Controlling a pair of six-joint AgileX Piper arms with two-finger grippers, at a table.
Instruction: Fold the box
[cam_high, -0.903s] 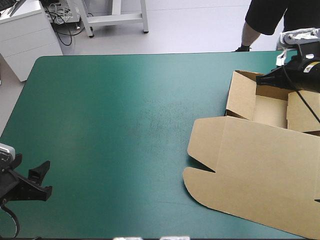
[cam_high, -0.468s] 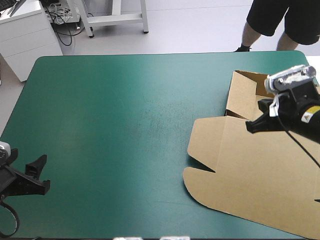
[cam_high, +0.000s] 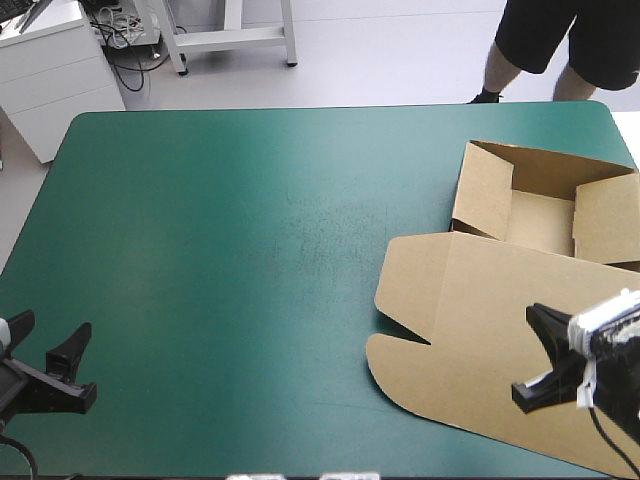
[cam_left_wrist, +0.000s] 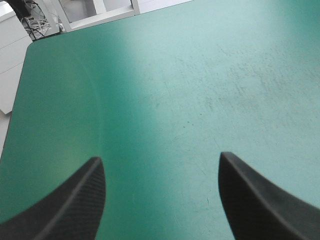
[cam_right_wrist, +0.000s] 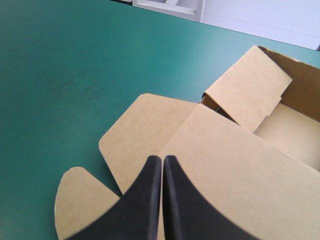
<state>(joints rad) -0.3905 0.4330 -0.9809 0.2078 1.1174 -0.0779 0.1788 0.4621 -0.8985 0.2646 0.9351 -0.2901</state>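
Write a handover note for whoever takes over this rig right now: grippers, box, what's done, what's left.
Left gripper: open, empty, over the bare teal-green table near its left front corner.
Right gripper: shut, holding nothing, over the lid.
Box: on the table's right side; tray at the far end, lid flat toward the near edge.
Done: tray walls raised.
Left: lid and its flaps not yet folded.

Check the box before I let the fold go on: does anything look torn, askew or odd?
Nothing stands out. The box lies on the teal-green cover toward the table's right, tray walls raised, lid flat, no tear visible. Its right side runs out of the high view.
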